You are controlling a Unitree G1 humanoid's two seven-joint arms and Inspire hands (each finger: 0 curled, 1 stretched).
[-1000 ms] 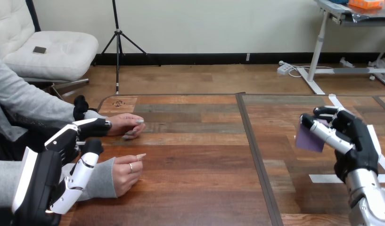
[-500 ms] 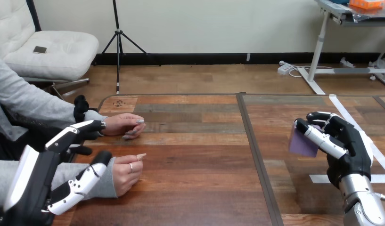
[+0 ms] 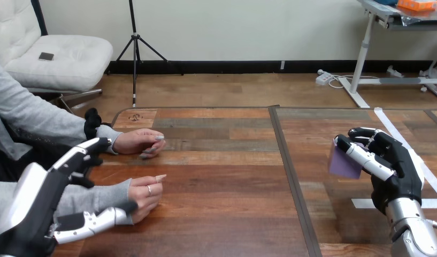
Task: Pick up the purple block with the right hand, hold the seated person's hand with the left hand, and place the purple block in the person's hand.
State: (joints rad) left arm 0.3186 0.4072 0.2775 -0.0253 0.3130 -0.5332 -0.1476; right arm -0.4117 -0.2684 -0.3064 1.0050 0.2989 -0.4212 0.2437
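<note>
The wooden surface (image 3: 221,176) is made of brown planks, with a dark seam (image 3: 289,176) running down its middle and strips of white tape (image 3: 393,131) on its right part.

At the far left, the robot's left hand (image 3: 29,198) is wide open, with its fingers (image 3: 79,155) straight and spread. The grey sleeve (image 3: 93,195) of the person's nearer arm lies between these fingers and the thumb (image 3: 98,220). The thumb stretches along the lower side of the sleeve, and its tip is just beside the person's nearer hand (image 3: 146,194). Nothing is curled round the wrist, and it is not possible to tell if the thumb touches it. The person's nearer hand rests on the surface, loosely curled. The person's farther hand (image 3: 141,142) rests on the surface a little behind it.

Well apart, at the right, the robot's right hand (image 3: 400,168) is closed on the purple block (image 3: 343,160). Its fingers wrap over the block's top and its thumb is on the side, and it holds the block over the right part of the surface, near the tape.
</note>
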